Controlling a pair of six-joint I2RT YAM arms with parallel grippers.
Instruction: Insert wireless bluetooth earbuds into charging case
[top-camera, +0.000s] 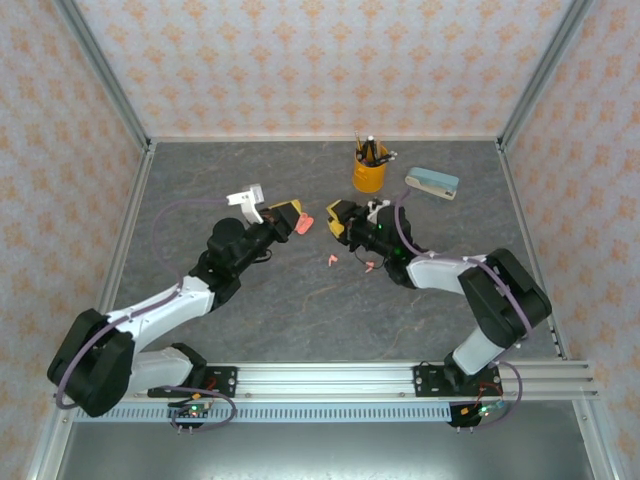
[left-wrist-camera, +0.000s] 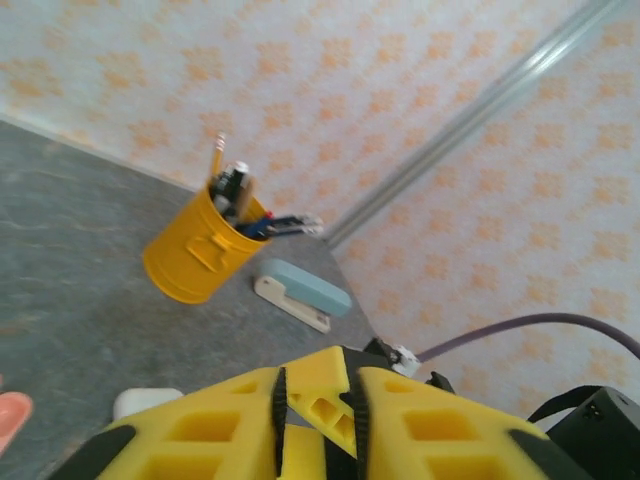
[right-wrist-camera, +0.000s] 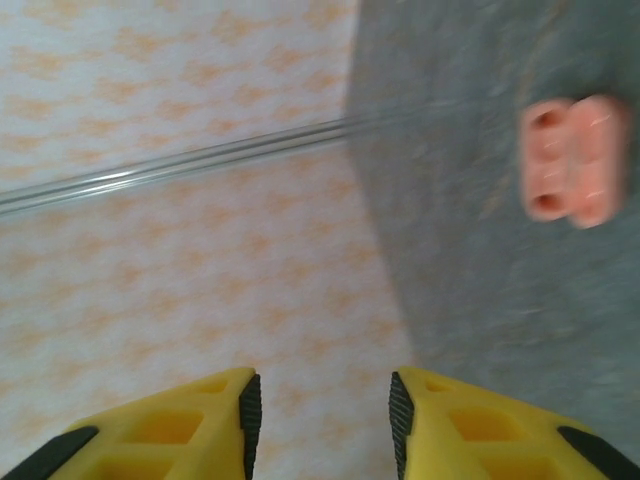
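Observation:
The salmon-pink charging case (top-camera: 303, 226) lies on the grey table between my two grippers. In the right wrist view the case (right-wrist-camera: 575, 160) is blurred and shows two sockets, up and to the right of the fingers. Its edge (left-wrist-camera: 10, 415) also peeks in at the lower left of the left wrist view. Two tiny pink earbuds (top-camera: 327, 262) (top-camera: 368, 265) lie loose on the table nearer the arms. My left gripper (top-camera: 285, 215) stands just left of the case, jaws a narrow slit apart with nothing gripped. My right gripper (top-camera: 340, 218) is open and empty, just right of the case.
A white part of the left arm sits behind the left gripper. A yellow pen cup (top-camera: 369, 172) (left-wrist-camera: 195, 255) and a blue-and-white stapler (top-camera: 432, 183) (left-wrist-camera: 300, 293) stand at the back. A white rounded object (left-wrist-camera: 145, 402) shows beside my left finger. Metal rails edge the table.

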